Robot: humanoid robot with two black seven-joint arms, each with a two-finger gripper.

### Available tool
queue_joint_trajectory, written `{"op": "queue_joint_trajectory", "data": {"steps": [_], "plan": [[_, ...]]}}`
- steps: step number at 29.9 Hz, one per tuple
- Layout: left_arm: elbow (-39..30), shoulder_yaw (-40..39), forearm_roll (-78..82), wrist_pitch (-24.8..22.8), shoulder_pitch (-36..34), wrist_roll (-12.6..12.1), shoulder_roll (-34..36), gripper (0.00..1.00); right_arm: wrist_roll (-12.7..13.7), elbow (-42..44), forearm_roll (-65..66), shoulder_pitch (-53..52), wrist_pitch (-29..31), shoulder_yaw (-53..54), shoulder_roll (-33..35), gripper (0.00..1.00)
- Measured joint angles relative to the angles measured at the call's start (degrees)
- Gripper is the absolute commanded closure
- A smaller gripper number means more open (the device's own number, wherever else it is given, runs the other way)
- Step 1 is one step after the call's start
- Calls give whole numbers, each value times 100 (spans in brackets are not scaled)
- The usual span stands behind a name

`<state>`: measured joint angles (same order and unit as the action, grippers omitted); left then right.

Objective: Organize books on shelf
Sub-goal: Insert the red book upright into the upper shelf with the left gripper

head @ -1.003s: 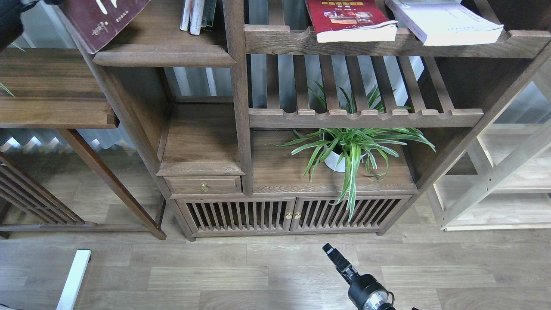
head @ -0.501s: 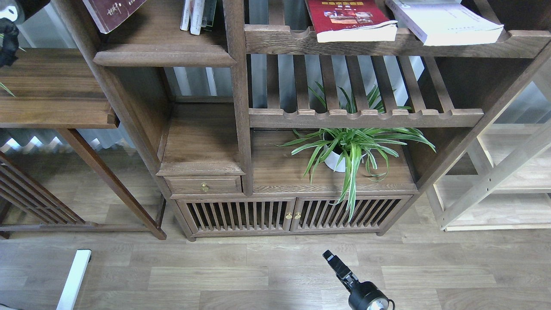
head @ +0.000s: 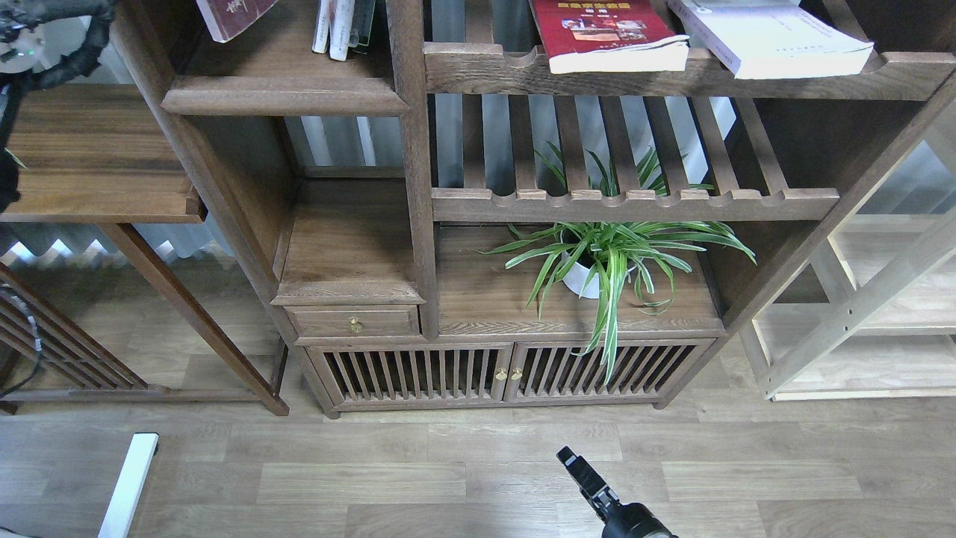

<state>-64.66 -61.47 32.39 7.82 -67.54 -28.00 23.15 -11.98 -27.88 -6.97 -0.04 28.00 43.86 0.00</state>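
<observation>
The dark maroon paperback with white characters (head: 233, 15) lies tilted at the top edge of the view, over the back of the solid dark-brown plank shelf with the rounded moulded front edge (head: 284, 96); only its lower corner shows, so whether it rests on the wood or hangs just above it I cannot tell. Its long axis slants up and to the left, away from the few slim pale books standing upright (head: 340, 28) near the post, just beside it but apart.

The left arm loops in at the top left corner as a black cable and joint; its hand is out of sight above the frame, so whether it grips the maroon book cannot be seen. The right hand (head: 573, 463) hangs low over the pale plank floor (head: 418, 478), well apart from every book; it is seen dark and end-on, and I cannot tell whether its fingers are parted or closed; nothing shows in it.

On the slatted rack to the right lie the bright red paperback with cover photos (head: 609, 33) and the thick white paperback (head: 777, 41), both flat, spines running away from the viewer, their near ends jutting over the scalloped rail.

The left arm is plainly the nearer to the maroon book, which lies up and to the right of it; the likely move is to stand that book upright against the pale ones, which means swinging its long axis to match theirs; the risk is knocking them over.
</observation>
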Motion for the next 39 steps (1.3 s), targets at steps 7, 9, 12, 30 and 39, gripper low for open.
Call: {"op": "queue_joint_trajectory", "data": {"steps": [7,9,12,30,39], "plan": [[475,39,173,0,-119,0,-370,97,-24,0,-98,157,0,0,0,1],[565,73,177,0,-144,0,-417,97,-24,0,-114,191,0,0,0,1],[716,119,177,-18,-203,0,-473,97,-24,1,-125,221,0,0,0,1],[1043,335,164,-88,-423,0,-650,97,-24,-7,-158,352,0,-3,0,1],[1043,498,152,-94,-425,0,-631,97,-24,-7,-175,399,0,0,0,1]]}}
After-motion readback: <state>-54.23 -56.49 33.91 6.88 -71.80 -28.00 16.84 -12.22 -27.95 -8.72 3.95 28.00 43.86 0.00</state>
